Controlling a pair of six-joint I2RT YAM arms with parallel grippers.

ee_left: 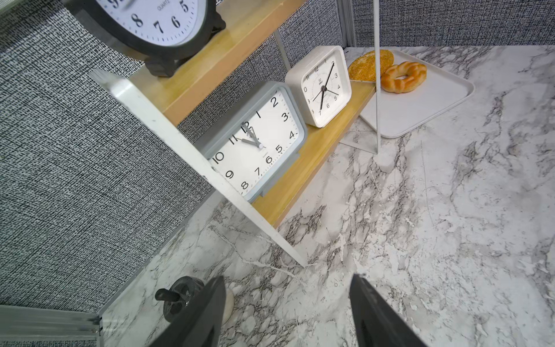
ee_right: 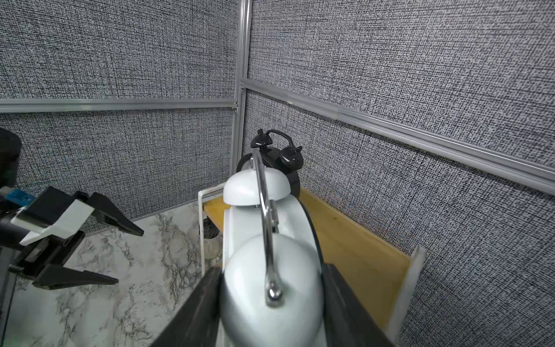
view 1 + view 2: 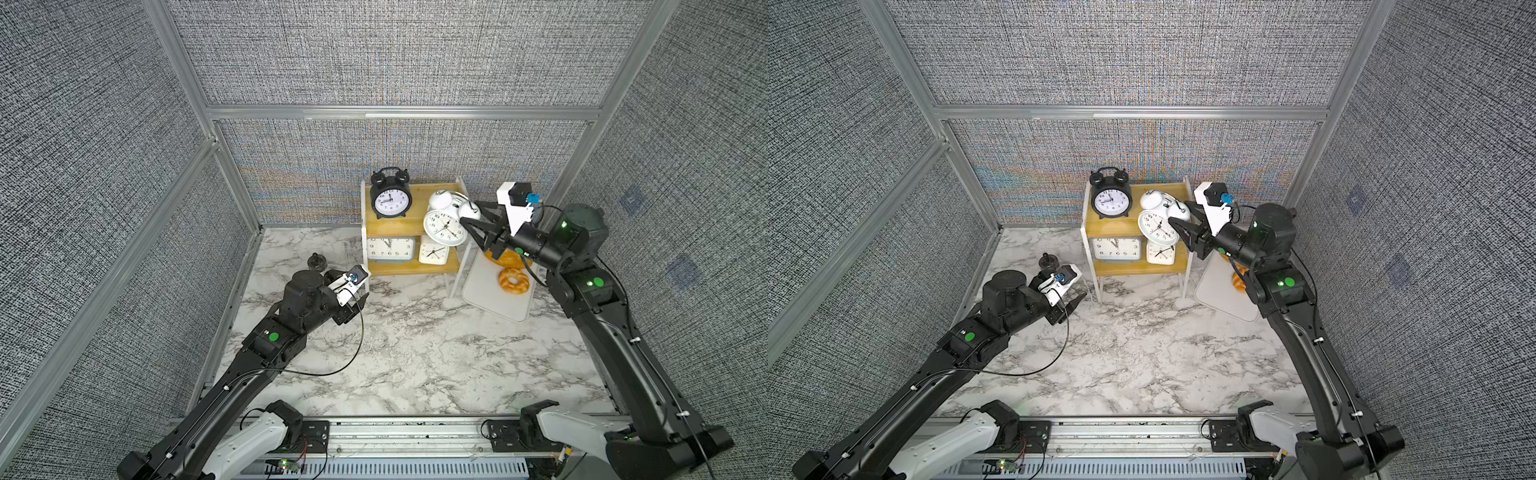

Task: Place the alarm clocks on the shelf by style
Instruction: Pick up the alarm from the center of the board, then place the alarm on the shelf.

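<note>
Marble-patterned table (image 3: 415, 353) carries the shelf (image 3: 409, 268), which stands against the back wall. A white tray (image 3: 490, 299) lies just beside the shelf's right legs in both top views, with two bread pieces (image 1: 404, 76) on it.

On the shelf's lower board the grey-blue clock (image 3: 390, 248) stands upright at the left end. The small white square clock (image 3: 433, 252) stands just beside it at the right end. The black twin-bell clock (image 3: 390, 199) stands upright on the left half of the shelf's upper board. The white twin-bell clock (image 3: 445, 226) is tilted at the right end of that board, its face leaning out past the front edge. Whether its feet touch the board cannot be told.

The right gripper (image 3: 469, 212) is clamped on that white clock, its fingers on either side of the nearer bell. The left gripper (image 1: 288, 278) hangs well above the table before the shelf's left front leg, jaws spread and holding nothing. A small black knobbed object (image 3: 318, 262) sits on the table left of the shelf.
</note>
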